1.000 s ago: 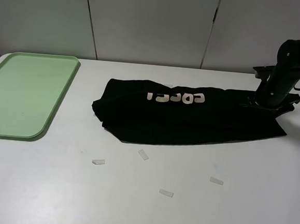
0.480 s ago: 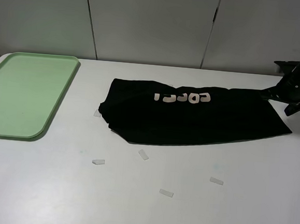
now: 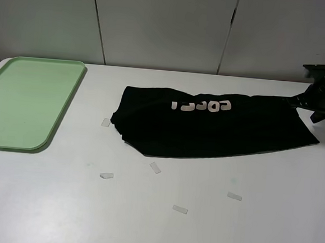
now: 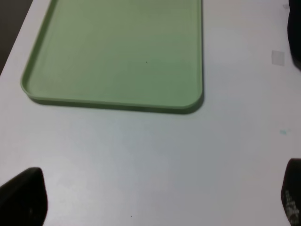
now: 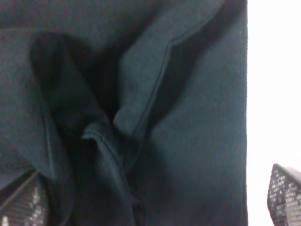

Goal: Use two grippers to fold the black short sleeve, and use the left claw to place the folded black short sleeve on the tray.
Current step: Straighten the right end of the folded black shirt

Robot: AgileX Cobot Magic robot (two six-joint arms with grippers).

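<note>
The black shirt (image 3: 207,130) lies folded on the bench (image 3: 200,220), well apart from the green tray (image 3: 29,100). Wrist views alone show both spread open: left hand (image 4: 157,195) near tray, right hand (image 5: 150,202) over shirt.

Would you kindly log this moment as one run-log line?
black short sleeve: folded, on table | tray: not yet loaded | left end effector: open, near tray | right end effector: open, over garment's end

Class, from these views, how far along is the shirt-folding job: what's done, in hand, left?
Done: the black short sleeve lies folded into a long band. In hand: the right gripper, open, hovers at its right end. To do: likely further folds, then the left gripper, open, moves it onto the tray.
</note>
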